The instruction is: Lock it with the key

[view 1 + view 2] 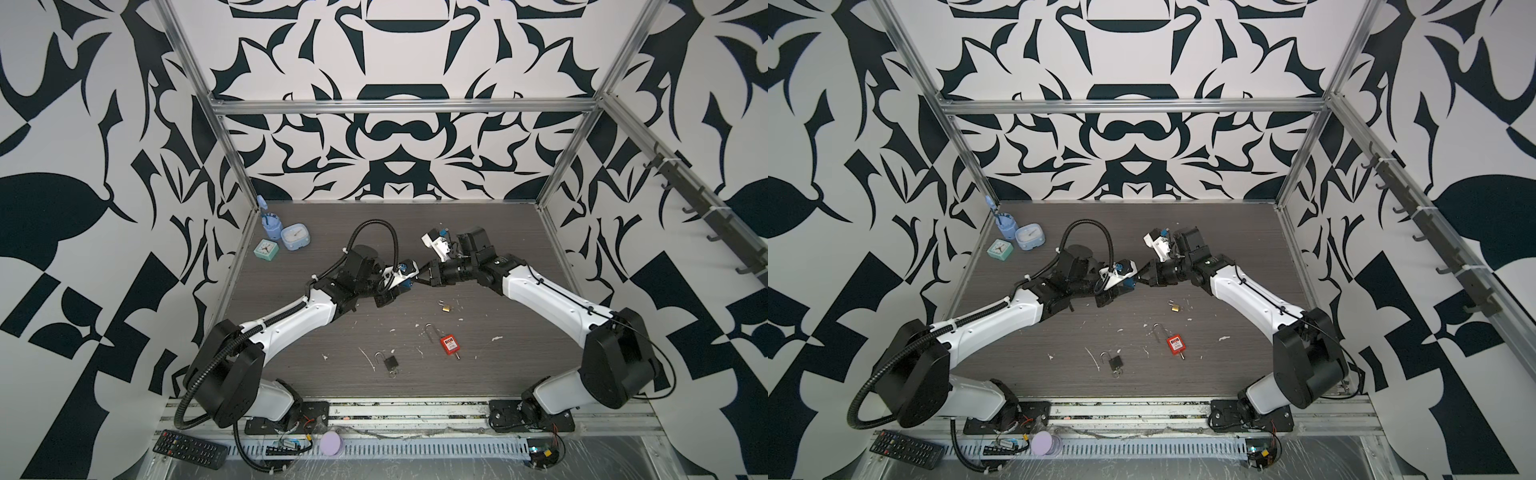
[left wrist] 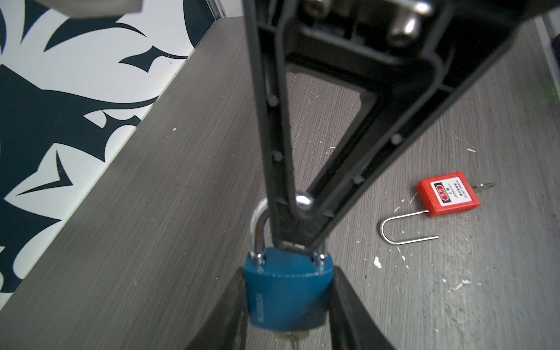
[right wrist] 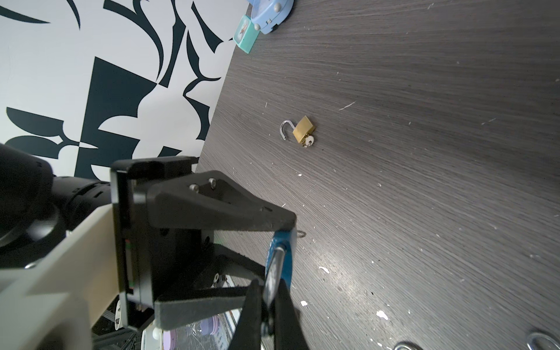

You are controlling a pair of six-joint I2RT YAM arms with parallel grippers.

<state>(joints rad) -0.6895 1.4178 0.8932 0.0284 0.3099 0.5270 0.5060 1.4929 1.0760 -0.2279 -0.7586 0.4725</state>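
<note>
Two arms are facing each other tip to tip mid-table in both top views: left arm (image 1: 291, 316) and right arm (image 1: 540, 291), with the blue padlock (image 1: 409, 285) sitting between the tips, held off the table (image 1: 478, 353). Grips are reading too small there.

Left wrist view: left fingers (image 2: 342, 303) are clamping the padlock body by its two flanks, spread only to its width. Shackle (image 2: 257, 230) is pointing straight at the right arm. Right fingers (image 2: 274, 151) are pressing almost together, pinching the top of the shackle loop. Both shackle legs are looking seated in the body; can't confirm latched. Key (image 2: 292, 342) is poking out of the opposite end, out past the left fingers, mostly cut off.

Right wrist view: same padlock showing edge-on, with shackle and body lying on one axis between the two grips.

My read: the next move is running along that axis, pushing the shackle home. The key is facing away from the right gripper, so the right arm is probably needing a way round to turn it.
</note>
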